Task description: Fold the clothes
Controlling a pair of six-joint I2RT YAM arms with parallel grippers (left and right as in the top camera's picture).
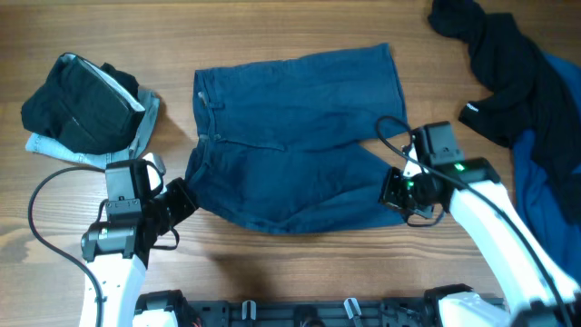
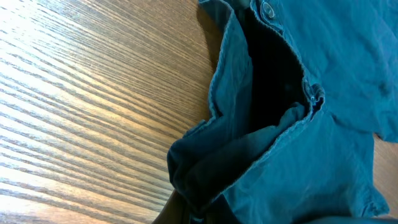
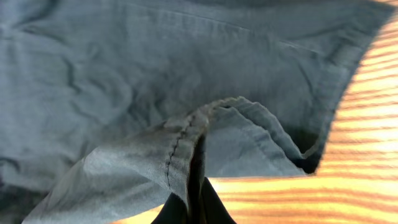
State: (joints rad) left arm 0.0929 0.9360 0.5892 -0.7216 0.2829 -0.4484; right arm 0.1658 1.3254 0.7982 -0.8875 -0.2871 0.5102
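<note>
Left gripper (image 1: 181, 200): jaws closed on the bunched waistband corner of the teal shorts (image 1: 290, 136). Right gripper (image 1: 392, 191): jaws pinched shut on a leg-hem fold. Shorts otherwise lie spread mid-tabletop (image 1: 300, 27). Farther left, folded black-and-denim pile (image 1: 86, 104). Far right, black garment (image 1: 495, 64) touching a blue piece (image 1: 545, 182).

Wooden table (image 1: 272, 27) across all 3 views. Light brown surface with fine, straight grain running left to right from overhead. Soft, even lighting there; in the left wrist view, bright sheen along the grain; in the right wrist view, a warm orange glow on the wood.
</note>
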